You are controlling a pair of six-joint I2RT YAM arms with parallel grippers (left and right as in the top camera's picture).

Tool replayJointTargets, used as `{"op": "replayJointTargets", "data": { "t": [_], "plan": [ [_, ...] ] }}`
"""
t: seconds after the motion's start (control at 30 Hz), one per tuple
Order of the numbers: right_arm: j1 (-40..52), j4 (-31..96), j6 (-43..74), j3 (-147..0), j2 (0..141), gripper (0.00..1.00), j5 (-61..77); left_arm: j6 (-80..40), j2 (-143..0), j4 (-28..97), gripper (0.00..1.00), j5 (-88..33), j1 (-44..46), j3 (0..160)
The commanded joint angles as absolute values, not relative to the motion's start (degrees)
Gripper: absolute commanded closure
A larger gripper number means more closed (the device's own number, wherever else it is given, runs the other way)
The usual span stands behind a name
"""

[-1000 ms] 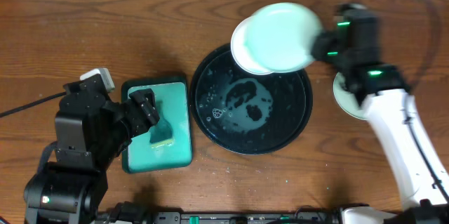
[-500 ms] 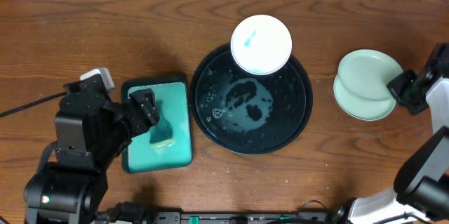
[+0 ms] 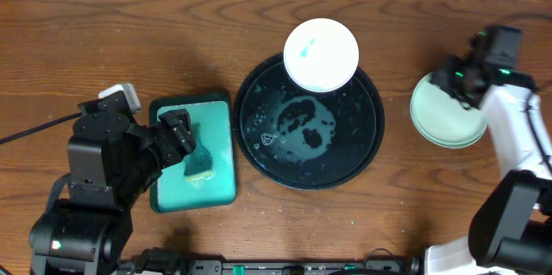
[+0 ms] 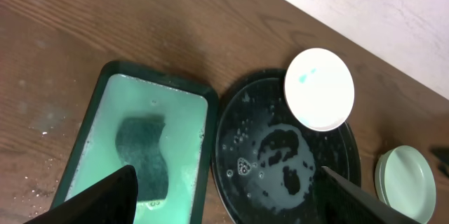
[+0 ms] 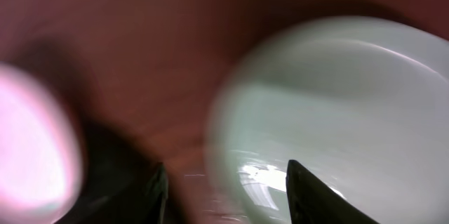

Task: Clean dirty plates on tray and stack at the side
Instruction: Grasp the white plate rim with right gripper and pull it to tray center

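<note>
Two pale mint green round plates stacked right of large black glossy tray | teal-smeared white round plate on tray's far rim | right gripper spread, above stack | left gripper wide, above teal sponge tray

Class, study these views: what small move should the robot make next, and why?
Probably swing the open right gripper across to the white plate. It bears a teal smear and sits on the tray rim, while two mint plates are already stacked at the side.
</note>
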State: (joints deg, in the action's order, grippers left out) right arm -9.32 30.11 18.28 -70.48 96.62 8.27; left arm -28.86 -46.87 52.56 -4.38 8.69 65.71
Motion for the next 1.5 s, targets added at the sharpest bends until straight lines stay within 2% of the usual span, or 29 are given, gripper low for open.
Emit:
{"op": "replayJointTargets", "data": {
  "t": [0.0, 0.13, 0.33, 0.43, 0.57, 0.97, 1.0, 1.03, 1.07, 1.1, 1.13, 1.23, 1.37, 1.47],
  "plan": [
    [-1.5, 26.0, 8.2, -70.5, 97.6, 0.46, 9.6, -28.6, -46.8, 52.6, 0.2, -4.5, 8.5, 66.7],
    [5.8, 18.0, 7.6, -70.5, 102.9, 0.4, -1.5, -28.5, -46.8, 52.6, 0.2, -4.5, 8.5, 66.7],
    [10.5, 6.2, 6.5, -70.5, 114.6, 0.42, -2.3, -28.5, -46.8, 52.6, 0.2, -4.5, 8.5, 66.7],
    [11.0, 5.6, 6.6, -70.5, 116.9, 0.57, -1.2, -28.6, -46.8, 52.6, 0.2, -4.5, 8.5, 66.7],
    [11.2, 6.7, 6.6, -70.5, 116.4, 0.99, -0.1, -28.6, -46.8, 52.6, 0.2, -4.5, 8.5, 66.7],
    [13.1, 24.1, 6.7, -70.5, 105.5, 0.99, 1.5, -28.6, -46.8, 52.6, 0.2, -4.5, 8.5, 66.7],
    [13.1, 24.2, 6.3, -70.5, 105.6, 0.94, 1.5, -28.5, -46.8, 52.6, 0.2, -4.5, 8.5, 66.7],
    [13.1, 23.9, 5.1, -70.5, 105.8, 0.8, 1.6, -28.6, -46.8, 52.6, 0.2, -4.5, 8.5, 66.7],
    [13.0, 23.3, 2.9, -70.5, 106.2, 0.51, 1.6, -28.6, -46.8, 52.6, 0.2, -4.5, 8.5, 66.7],
    [13.0, 22.7, 0.8, -70.5, 106.7, 0.41, 1.6, -28.5, -46.8, 52.6, 0.2, -4.5, 8.5, 66.7],
    [13.0, 22.1, -1.4, -70.5, 107.2, 0.37, 1.6, -28.5, -46.8, 52.6, 0.2, -4.5, 8.5, 66.7],
    [13.0, 18.7, -8.2, -70.5, 109.7, 0.37, 2.9, -28.6, -46.8, 52.6, 0.2, -4.5, 8.5, 66.7],
    [13.1, 13.4, -20.0, -70.5, 114.4, 0.41, 12.1, -28.6, -46.8, 52.2, 0.2, -4.5, 8.5, 66.7],
    [13.1, 12.3, -20.3, -70.5, 116.4, 0.69, 14.2, -28.6, -46.8, 52.2, 0.2, -4.5, 8.5, 66.7]
  ]
}}
